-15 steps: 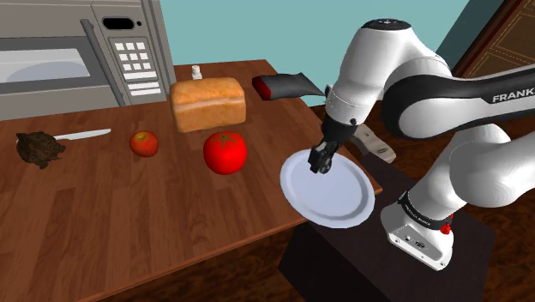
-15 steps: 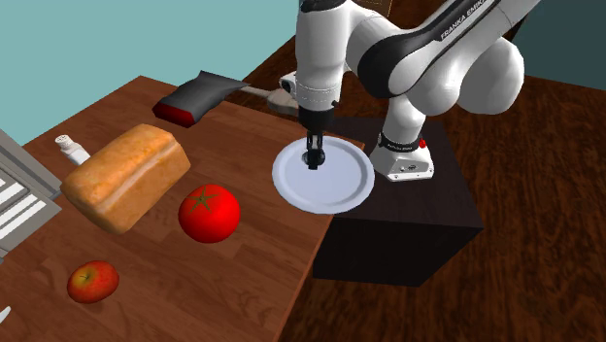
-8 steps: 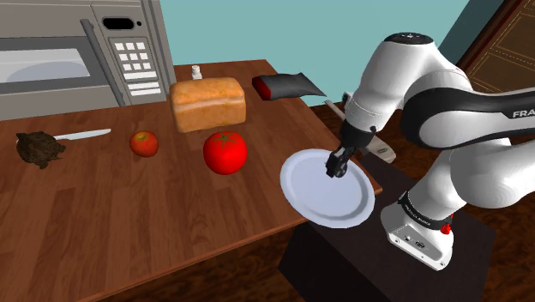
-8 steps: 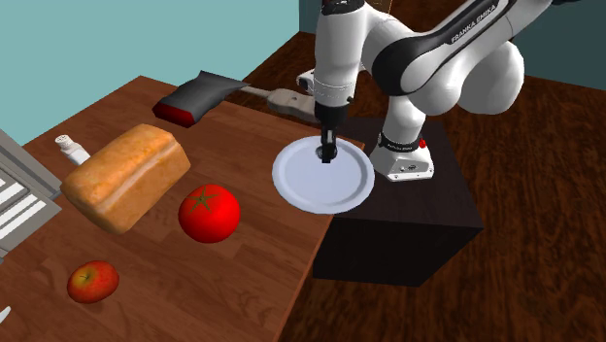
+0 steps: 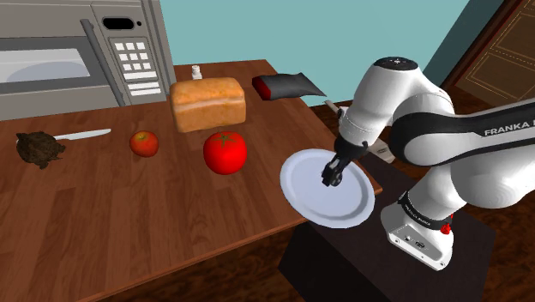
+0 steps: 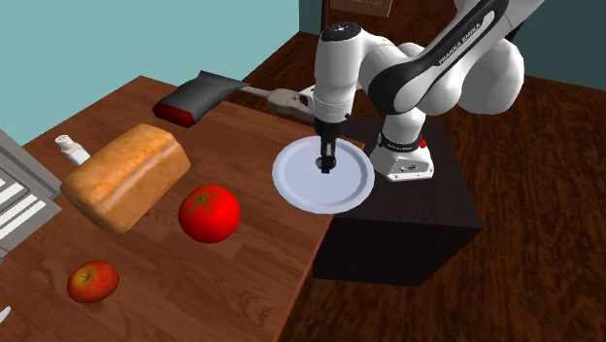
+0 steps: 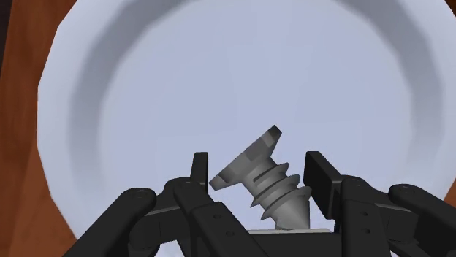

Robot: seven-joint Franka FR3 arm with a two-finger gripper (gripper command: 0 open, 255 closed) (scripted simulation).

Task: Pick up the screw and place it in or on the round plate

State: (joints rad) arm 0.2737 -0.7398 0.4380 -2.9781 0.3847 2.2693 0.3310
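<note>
A grey screw [image 7: 263, 182] with a flat head and coarse thread sits tilted between my black fingers; my gripper [image 7: 257, 175] is shut on it. Right under it lies the round white plate [image 7: 219, 73]. In the shoulder view my gripper [image 5: 332, 176] hangs just over the plate [image 5: 313, 202], toward its right half. The plate overhangs the wooden counter's edge. From the second exterior view my gripper [image 6: 328, 163] points straight down at the upper middle of the plate [image 6: 306, 194]. I cannot tell whether the screw touches the plate.
On the wooden counter [image 5: 129, 223] stand a loaf of bread [image 5: 208, 104], a big tomato [image 5: 225, 152], a small apple [image 5: 144, 143] and a microwave [image 5: 77, 51]. An axe [image 5: 287, 85] lies behind the plate. A knife [image 5: 81, 135] and a dark lump [image 5: 39, 147] lie far left.
My gripper has swung over the plate toward the stand and then come down closer to the plate's surface, still clasping the screw. Nothing else on the counter has moved.
</note>
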